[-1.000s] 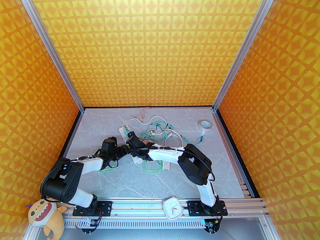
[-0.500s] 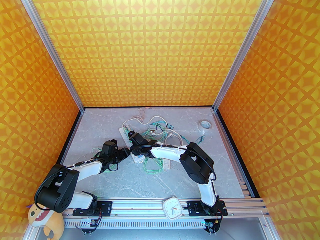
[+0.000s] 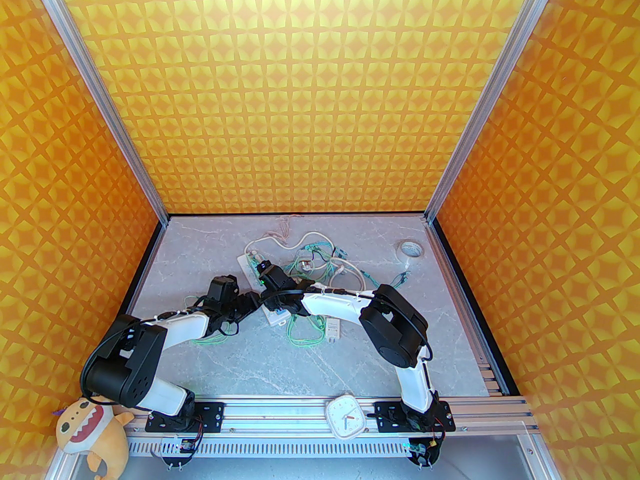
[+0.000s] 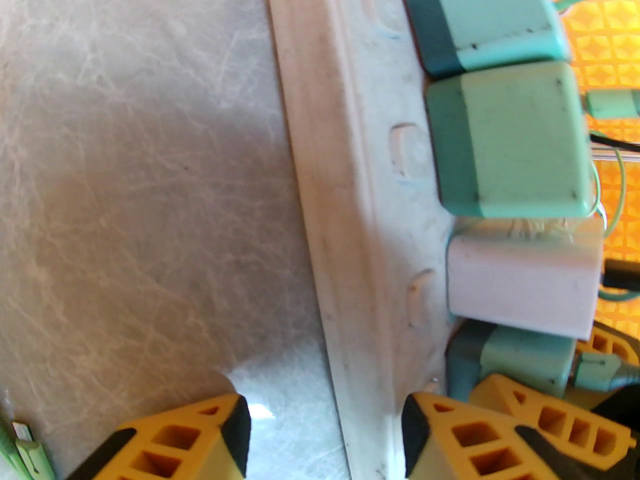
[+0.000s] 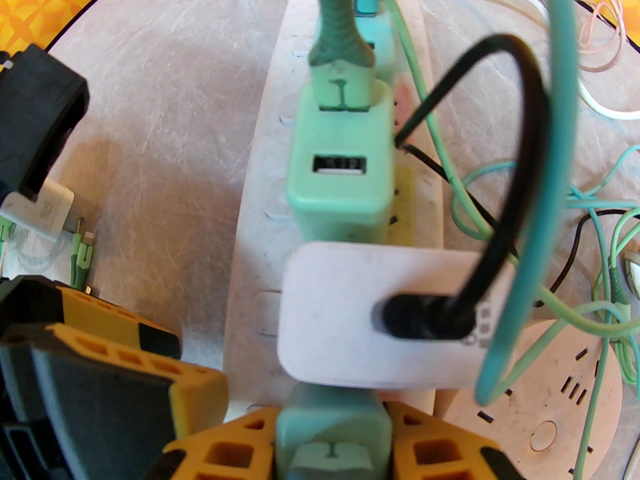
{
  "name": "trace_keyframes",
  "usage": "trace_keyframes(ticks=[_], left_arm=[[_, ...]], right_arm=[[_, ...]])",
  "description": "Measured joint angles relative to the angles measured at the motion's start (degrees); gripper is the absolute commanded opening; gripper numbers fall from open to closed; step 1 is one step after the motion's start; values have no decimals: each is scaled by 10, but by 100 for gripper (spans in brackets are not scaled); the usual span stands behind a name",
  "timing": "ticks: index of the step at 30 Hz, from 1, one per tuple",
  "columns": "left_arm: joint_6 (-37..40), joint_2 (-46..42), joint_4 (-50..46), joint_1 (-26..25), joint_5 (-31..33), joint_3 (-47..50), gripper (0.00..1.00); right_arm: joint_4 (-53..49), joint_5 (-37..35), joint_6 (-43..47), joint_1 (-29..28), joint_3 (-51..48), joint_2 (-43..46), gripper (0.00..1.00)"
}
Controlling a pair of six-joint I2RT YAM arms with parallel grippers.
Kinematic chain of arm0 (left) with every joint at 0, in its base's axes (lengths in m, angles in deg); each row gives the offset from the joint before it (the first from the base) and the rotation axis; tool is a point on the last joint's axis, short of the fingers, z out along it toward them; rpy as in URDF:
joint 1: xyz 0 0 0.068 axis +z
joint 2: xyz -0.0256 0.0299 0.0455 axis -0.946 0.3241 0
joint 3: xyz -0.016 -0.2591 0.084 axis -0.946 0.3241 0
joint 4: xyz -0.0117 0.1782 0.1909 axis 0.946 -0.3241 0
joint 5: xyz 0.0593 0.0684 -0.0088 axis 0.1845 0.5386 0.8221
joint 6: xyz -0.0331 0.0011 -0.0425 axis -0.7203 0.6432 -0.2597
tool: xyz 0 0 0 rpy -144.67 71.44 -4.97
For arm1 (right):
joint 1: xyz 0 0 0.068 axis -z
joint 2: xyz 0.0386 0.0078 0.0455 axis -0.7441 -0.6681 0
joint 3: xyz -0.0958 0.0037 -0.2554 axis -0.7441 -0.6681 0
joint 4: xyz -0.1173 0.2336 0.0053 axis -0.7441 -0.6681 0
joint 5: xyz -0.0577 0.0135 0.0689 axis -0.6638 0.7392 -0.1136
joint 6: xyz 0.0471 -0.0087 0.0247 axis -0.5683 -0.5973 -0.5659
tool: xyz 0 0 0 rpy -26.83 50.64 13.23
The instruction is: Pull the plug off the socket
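On the marble table (image 3: 260, 363), right tool (image 5: 327, 443) clamps green plug (image 5: 330, 415).

The white-and-black left arm (image 3: 180, 325) and right arm (image 3: 335, 308) are seen stretched low and inward, wrists almost crossed. The left gripper (image 4: 325, 435) is held with yellow fingers (image 4: 195, 435) parted; the right gripper (image 5: 332, 450) is shown clamped.
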Motion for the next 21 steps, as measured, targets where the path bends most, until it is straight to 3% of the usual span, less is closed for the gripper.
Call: trace_keyframes(ticks=[13,21], left_arm=[[-4,10,-17,-2,0,-13,57],[3,25,-24,-4,0,-33,51]], right_arm=[[-3,0,-19,0,2,0,32],[-9,-7,-19,0,6,-2,31]])
